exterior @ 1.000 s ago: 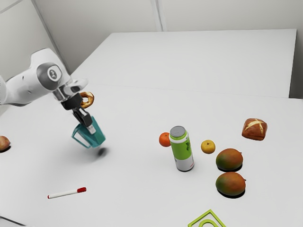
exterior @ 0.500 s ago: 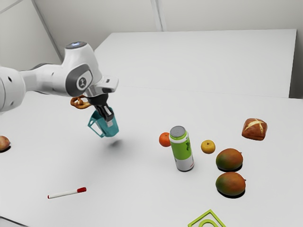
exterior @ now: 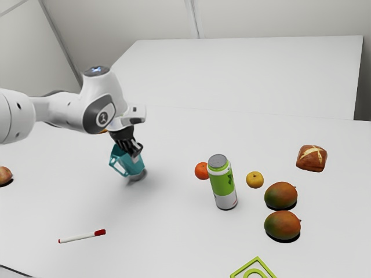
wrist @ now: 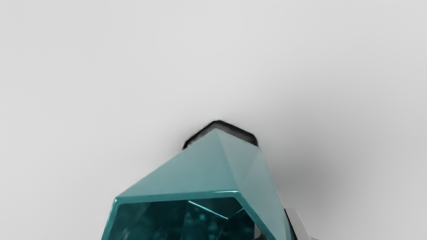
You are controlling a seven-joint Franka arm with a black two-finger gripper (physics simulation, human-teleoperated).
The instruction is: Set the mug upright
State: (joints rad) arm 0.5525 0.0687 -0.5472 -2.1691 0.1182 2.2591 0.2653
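Pincer [exterior: 136,155] clamped on the wall of the teal mug [exterior: 131,165], close by its rim, well apart from the green bottle [exterior: 222,184] on the exterior view's left side of it. The mug leans, its mouth tipped away from the bottle; its base is down close to the surface [exterior: 168,231], though I cannot tell whether they touch.

Nearest the bottle are an orange fruit [exterior: 202,171], just beside it on the mug's side, and a small yellow fruit [exterior: 254,179], near it on the opposite side. Past the yellow fruit, two mangoes [exterior: 281,196] [exterior: 282,225] sit near the bottle, one in front of the other, and a scored bread roll [exterior: 312,158] lies farther off and behind them.

A red-capped marker [exterior: 82,236] lies well apart from the bottle, toward the exterior view's left and front. A brown round thing [exterior: 4,175] sits farther left still. In front of the bottle, a lime-green frame [exterior: 257,267] is cut off by the view's edge.

Bare surface stretches between mug and bottle; its right edge runs well beyond the bottle, past the roll.
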